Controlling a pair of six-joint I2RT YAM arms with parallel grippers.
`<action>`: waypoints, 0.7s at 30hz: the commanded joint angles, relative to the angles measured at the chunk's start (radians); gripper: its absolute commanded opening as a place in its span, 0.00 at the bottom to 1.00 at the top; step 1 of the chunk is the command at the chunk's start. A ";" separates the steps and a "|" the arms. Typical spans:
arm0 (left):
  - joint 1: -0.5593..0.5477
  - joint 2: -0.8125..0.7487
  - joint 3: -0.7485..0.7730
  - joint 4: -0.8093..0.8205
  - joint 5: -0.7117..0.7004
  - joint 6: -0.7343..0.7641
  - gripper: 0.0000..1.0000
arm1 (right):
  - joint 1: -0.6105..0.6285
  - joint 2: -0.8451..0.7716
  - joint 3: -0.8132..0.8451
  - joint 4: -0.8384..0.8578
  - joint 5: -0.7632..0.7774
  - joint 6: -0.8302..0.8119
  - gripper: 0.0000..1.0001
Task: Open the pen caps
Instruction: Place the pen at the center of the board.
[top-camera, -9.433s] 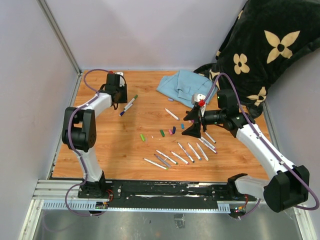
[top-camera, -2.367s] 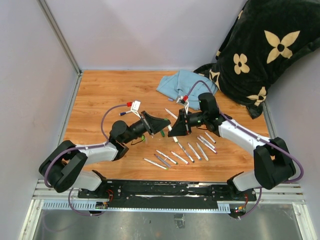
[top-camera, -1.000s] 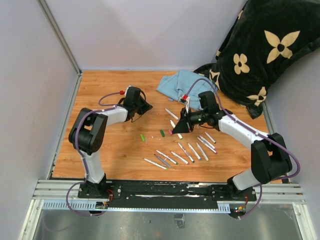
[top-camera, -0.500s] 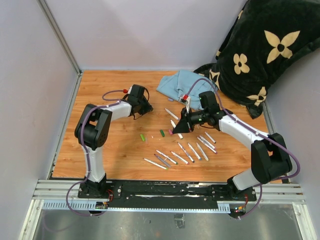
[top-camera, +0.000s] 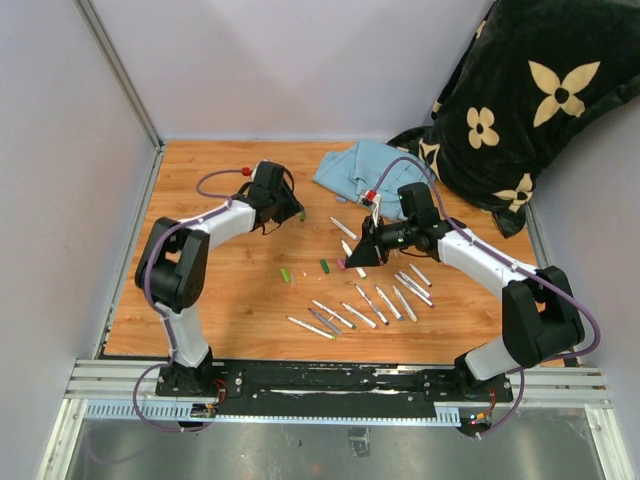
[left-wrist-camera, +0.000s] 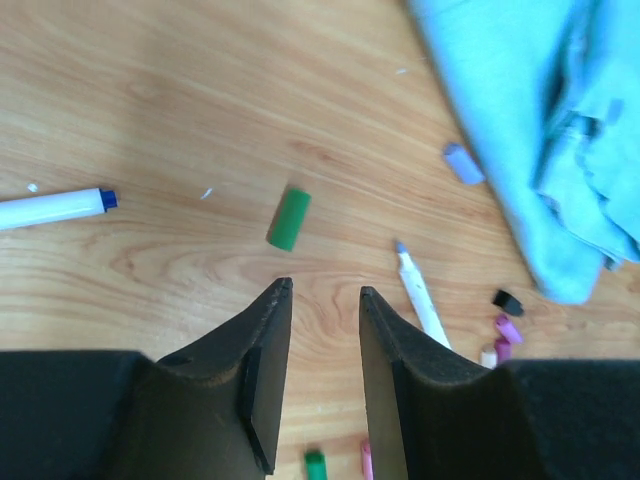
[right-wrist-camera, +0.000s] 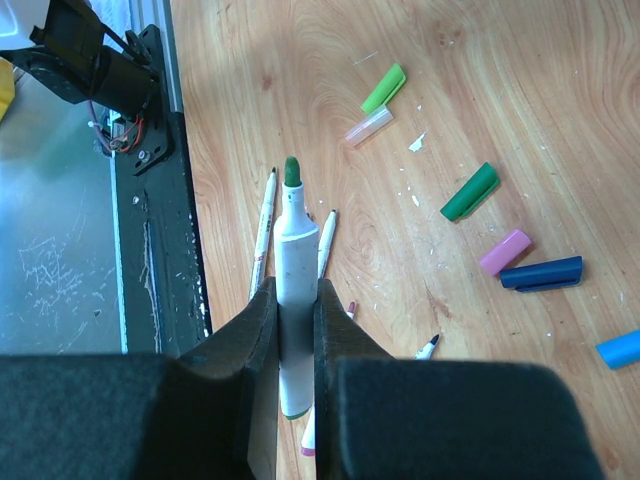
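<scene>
My left gripper (left-wrist-camera: 324, 290) stands open with nothing between its jaws, low over the back left of the table (top-camera: 200, 300). A green pen cap (left-wrist-camera: 289, 218) lies just beyond its fingertips, and shows in the top view as the same green pen cap (top-camera: 301, 215). My right gripper (right-wrist-camera: 294, 285) is shut on a white marker (right-wrist-camera: 297, 260) whose green tip is bare and points to the left. Loose pen caps lie mid-table: light green (right-wrist-camera: 384, 88), dark green (right-wrist-camera: 470, 192), pink (right-wrist-camera: 505, 252), navy (right-wrist-camera: 541, 273). My right gripper (top-camera: 352, 258) hovers by them.
A row of uncapped white markers (top-camera: 370, 305) lies near the front. A blue cloth (top-camera: 365, 170) sits at the back, a black flowered blanket (top-camera: 520, 110) at the back right. A blue-tipped marker (left-wrist-camera: 55, 207) and another marker (left-wrist-camera: 420, 295) lie near my left gripper.
My left gripper has opened and the green cap now lies on the table ahead of it. The right arm holds still with its marker.
</scene>
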 joint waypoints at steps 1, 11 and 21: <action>-0.004 -0.189 -0.057 0.045 -0.033 0.109 0.37 | -0.015 -0.014 0.035 -0.030 0.006 -0.041 0.02; 0.036 -0.712 -0.575 0.390 0.059 0.327 0.59 | -0.016 0.004 0.053 -0.068 0.027 -0.088 0.03; 0.036 -1.122 -0.845 0.440 0.090 0.304 0.87 | -0.016 0.010 0.086 -0.131 0.082 -0.171 0.04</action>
